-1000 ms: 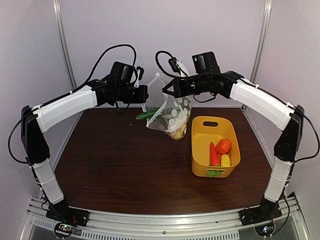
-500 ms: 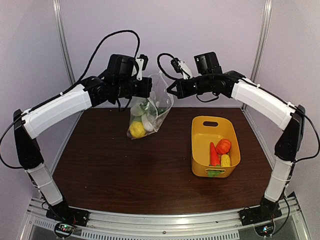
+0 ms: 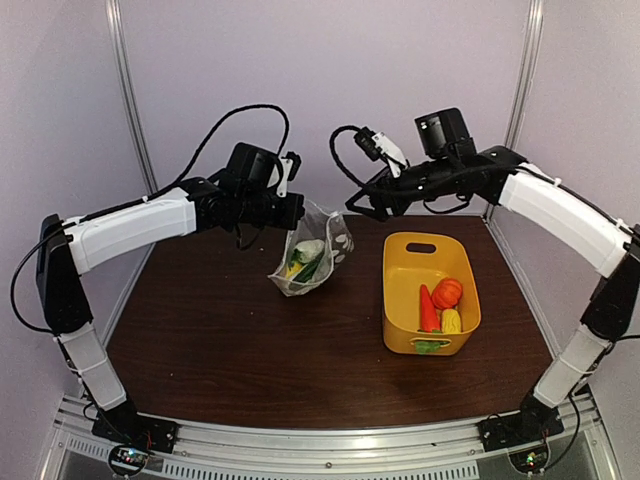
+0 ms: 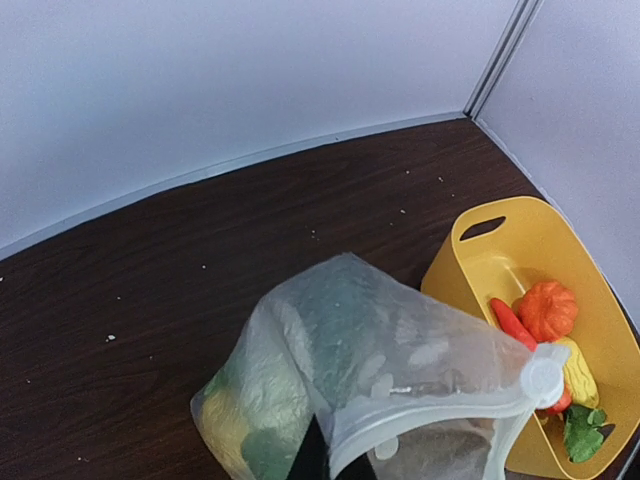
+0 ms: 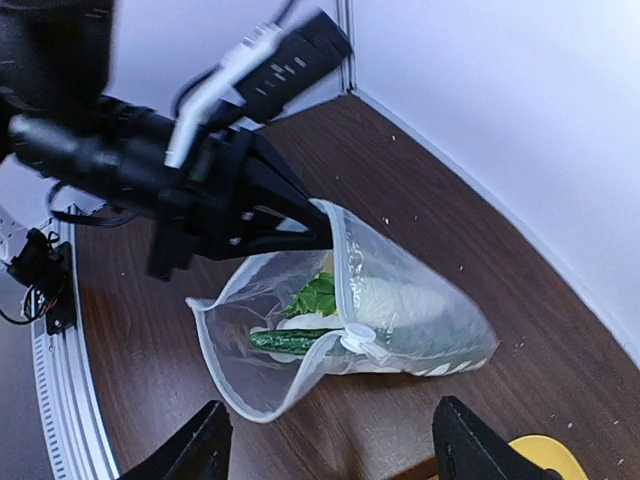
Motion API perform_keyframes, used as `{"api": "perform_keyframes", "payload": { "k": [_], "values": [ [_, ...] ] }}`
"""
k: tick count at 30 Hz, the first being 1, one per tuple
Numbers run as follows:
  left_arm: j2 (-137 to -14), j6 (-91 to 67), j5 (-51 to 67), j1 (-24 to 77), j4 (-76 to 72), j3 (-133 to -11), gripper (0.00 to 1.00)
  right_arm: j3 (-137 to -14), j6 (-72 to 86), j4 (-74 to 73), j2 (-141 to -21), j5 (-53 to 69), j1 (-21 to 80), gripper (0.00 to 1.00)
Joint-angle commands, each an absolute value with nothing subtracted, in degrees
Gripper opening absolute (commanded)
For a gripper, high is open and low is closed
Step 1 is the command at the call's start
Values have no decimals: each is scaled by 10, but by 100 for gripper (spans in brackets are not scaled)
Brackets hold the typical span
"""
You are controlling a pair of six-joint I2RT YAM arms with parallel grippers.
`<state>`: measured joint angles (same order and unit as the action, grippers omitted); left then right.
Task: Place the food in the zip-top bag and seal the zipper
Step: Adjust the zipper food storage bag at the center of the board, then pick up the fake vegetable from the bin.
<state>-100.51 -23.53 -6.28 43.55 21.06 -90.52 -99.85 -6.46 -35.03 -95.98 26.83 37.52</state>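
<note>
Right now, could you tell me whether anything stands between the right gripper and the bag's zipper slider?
Nothing visible does. The slider on the zip-top bag lies in plain view ahead of the open right gripper; the left gripper pinches the mouth edge beyond it.

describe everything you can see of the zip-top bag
The zip-top bag is clear, floppy plastic printed with pale round dots. It hangs slumped from the left gripper, which is shut on its mouth edge, its bottom in the air above the dark table. The mouth gapes open; the zipper strip carries a small white slider. Inside lie green, white and yellow toy food pieces. The open right gripper is clear of it.
</note>
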Motion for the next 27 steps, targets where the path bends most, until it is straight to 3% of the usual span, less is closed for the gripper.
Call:
{"api": "perform_keyframes", "payload": {
  "k": [1, 6, 10, 17, 27],
  "values": [
    [-1007, -224, -7, 430, 195, -942, 0, -957, -225, -373, -849, 329, 391, 73],
    [-1011, -208, 63, 421, 217, -937, 0, -975, -364, -440, -873, 266, 459, 62],
    [-1005, -210, 102, 406, 207, -903, 0, -962, -426, -476, -895, 268, 455, 58],
    [-986, -209, 161, 401, 204, -871, 0, -852, -375, -427, -873, 248, 300, 62],
    [-981, -220, 177, 401, 201, -869, 0, -875, -392, -609, -942, 113, 206, 75]
  ]
}}
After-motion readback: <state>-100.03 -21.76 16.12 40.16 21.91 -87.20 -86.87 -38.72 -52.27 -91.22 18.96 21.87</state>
